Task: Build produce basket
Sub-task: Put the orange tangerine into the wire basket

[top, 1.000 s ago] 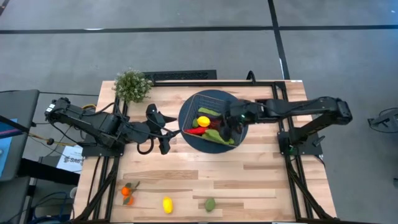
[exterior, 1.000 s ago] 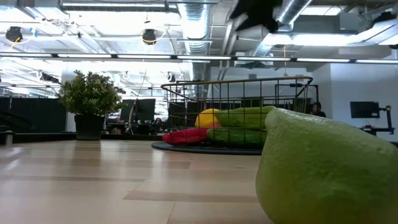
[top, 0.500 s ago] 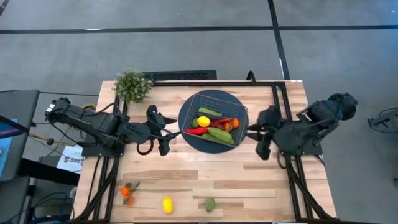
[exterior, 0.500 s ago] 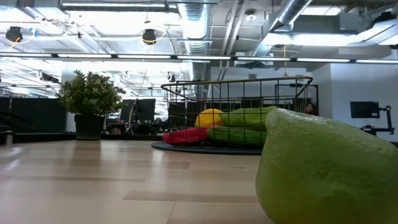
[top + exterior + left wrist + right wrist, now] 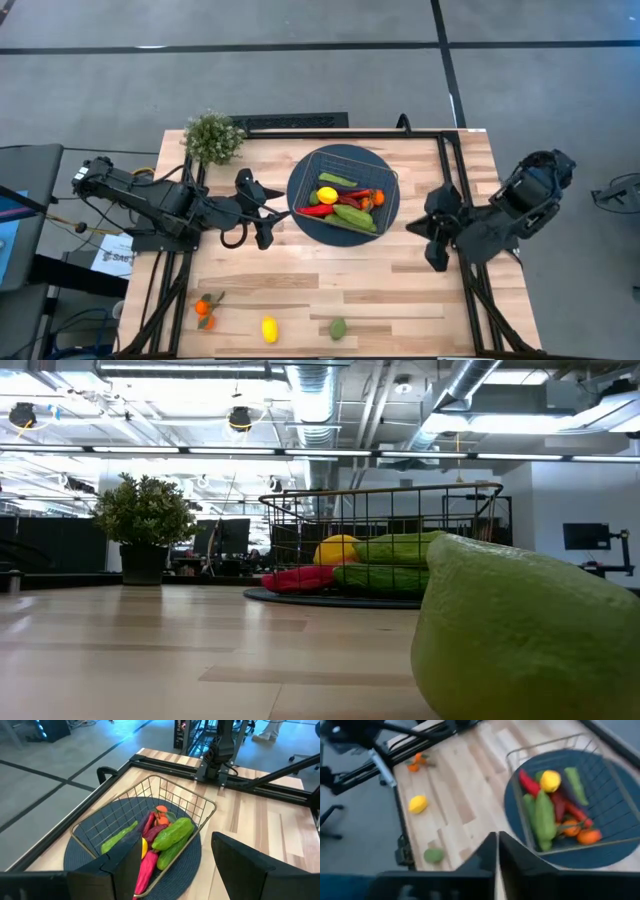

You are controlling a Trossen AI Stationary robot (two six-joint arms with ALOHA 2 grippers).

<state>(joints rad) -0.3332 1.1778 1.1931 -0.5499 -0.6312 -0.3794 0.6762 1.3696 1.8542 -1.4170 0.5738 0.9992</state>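
The wire basket (image 5: 345, 160) stands on a round dark blue mat (image 5: 300, 222) at the table's far middle. In it lie produce pieces: a lemon (image 5: 327, 195), green cucumbers (image 5: 353, 215), a red pepper (image 5: 317, 211) and an orange (image 5: 378, 199). My left gripper (image 5: 270, 213) hovers open just left of the basket, pointing at it (image 5: 150, 790). My right gripper (image 5: 425, 232) is shut, right of the mat near the table's right edge. Loose produce lies near the front edge: small oranges (image 5: 205, 310), a lemon (image 5: 269, 329) and a lime (image 5: 339, 328).
A bushy potted plant (image 5: 212, 137) stands at the far left corner. Black frame rails (image 5: 455, 170) run along the table's sides and back. Bare wood (image 5: 330, 275) lies between the mat and the loose produce. The lime (image 5: 530, 630) fills the low view's right side.
My right gripper has drawn back from above the basket toward the table's right edge and a little toward the near edge. The produce that it covered in the basket shows again. The left arm has kept still.
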